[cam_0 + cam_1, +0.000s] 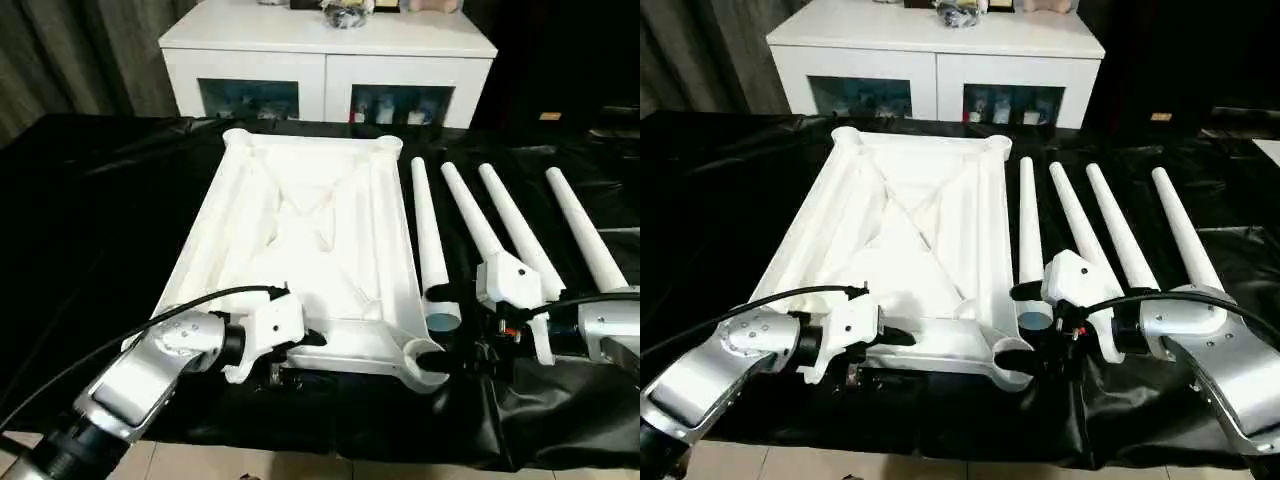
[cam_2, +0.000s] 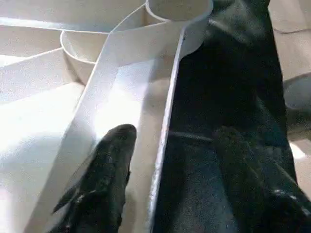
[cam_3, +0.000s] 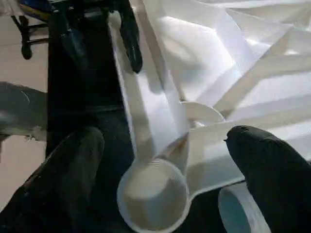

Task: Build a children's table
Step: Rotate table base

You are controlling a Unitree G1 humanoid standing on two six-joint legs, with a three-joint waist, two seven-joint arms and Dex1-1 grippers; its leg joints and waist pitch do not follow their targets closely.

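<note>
L gripper (image 2: 165,170) straddled tabletop (image 1: 300,230) rim, spread; R gripper (image 3: 160,179) spread round corner socket (image 3: 153,194); uneven pull could skew it

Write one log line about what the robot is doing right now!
tabletop: upside down on black cloth | legs: four, loose beside it | left gripper: open, straddling near rim | right gripper: open, around near corner socket

White tabletop (image 1: 300,240) and four white legs (image 1: 520,235) on black cloth (image 1: 90,220); black-fingered hands.
</note>
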